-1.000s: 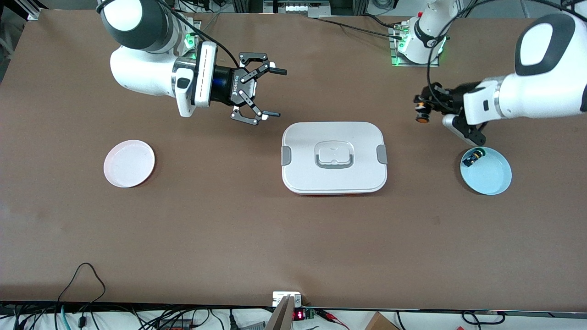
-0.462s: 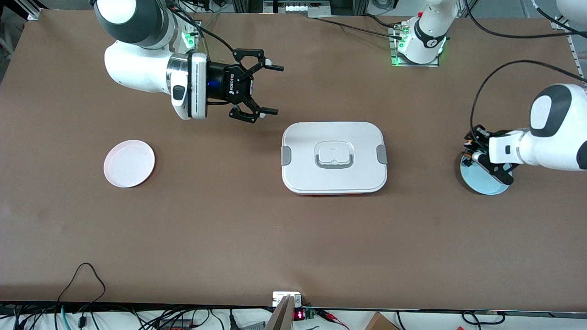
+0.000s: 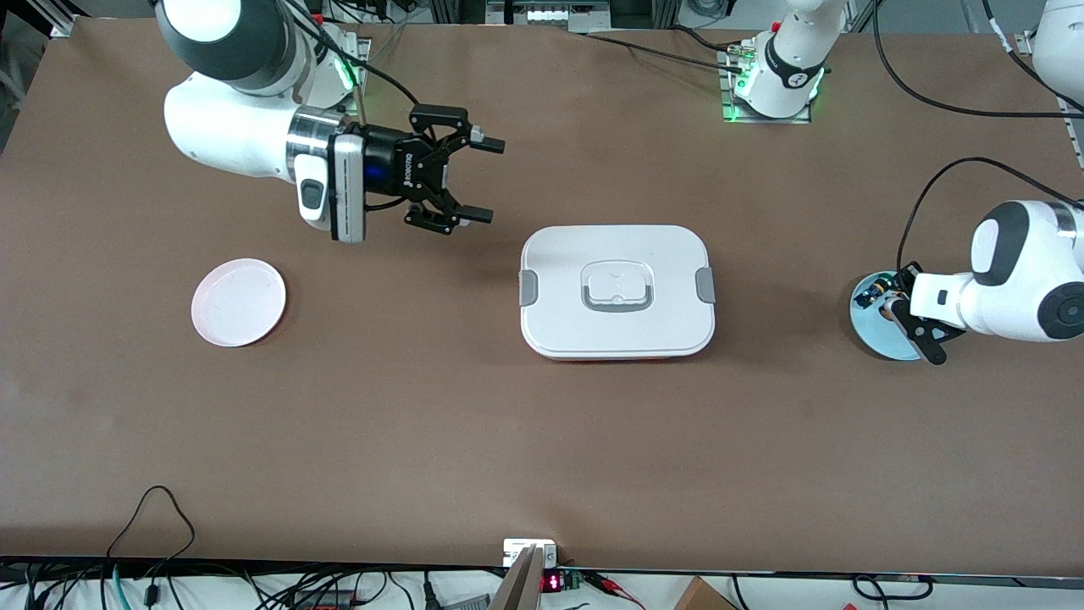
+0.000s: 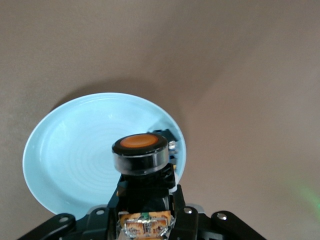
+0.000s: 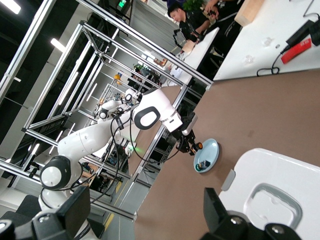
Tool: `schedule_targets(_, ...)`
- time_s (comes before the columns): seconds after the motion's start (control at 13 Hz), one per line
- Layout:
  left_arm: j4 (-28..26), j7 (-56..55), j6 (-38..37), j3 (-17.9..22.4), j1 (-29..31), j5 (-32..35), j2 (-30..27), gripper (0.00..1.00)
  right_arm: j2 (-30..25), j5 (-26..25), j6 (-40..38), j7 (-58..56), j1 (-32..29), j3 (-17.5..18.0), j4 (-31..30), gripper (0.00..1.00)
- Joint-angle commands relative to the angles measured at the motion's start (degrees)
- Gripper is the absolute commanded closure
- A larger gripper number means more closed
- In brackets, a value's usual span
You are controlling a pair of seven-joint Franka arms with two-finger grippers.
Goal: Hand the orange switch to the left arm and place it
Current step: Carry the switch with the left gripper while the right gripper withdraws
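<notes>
The orange switch [image 4: 139,143] has a round orange face on a black body with an orange-tan block at its base. My left gripper [image 4: 145,202] is shut on it just above a light blue plate [image 4: 70,155]. In the front view that gripper [image 3: 886,298] sits over the plate [image 3: 872,329] at the left arm's end of the table. The white box [image 3: 616,292] lies mid-table between the two arms. My right gripper [image 3: 479,180] hangs open and empty over bare table beside the box, toward the right arm's end. The right wrist view shows the switch [image 5: 199,146] and the box [image 5: 272,195].
A second small black switch [image 3: 865,296] lies in the blue plate beside the held one. An empty pale pink plate [image 3: 238,302] rests toward the right arm's end. Cables trail along the table edge nearest the front camera.
The left arm has swung the orange switch away from the box and down over the blue plate. The right gripper has drifted slightly toward its own end, still open.
</notes>
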Motion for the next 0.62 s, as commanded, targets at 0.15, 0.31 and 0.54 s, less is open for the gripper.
schedule_targets(0.15, -2.8, 9.3, 10.1, -0.7, 3.8, 9.5, 2.7, 0.72, -0.5, -18.9, -11.0, 15.4, -0.6, -7.5, 1.8, 0.00)
schedule_targets(0.31, -3.1, 13.6, 15.3, -0.7, 5.1, 13.4, 5.3, 0.72, -0.6, -30.4, -16.3, 19.8, -0.6, -10.8, 2.6, 0.00)
schedule_targets(0.54, -3.1, 15.6, 17.1, -0.7, 5.6, 15.9, 6.4, 0.67, -0.7, -48.8, -26.1, 27.4, -0.5, -14.3, 6.8, 0.00)
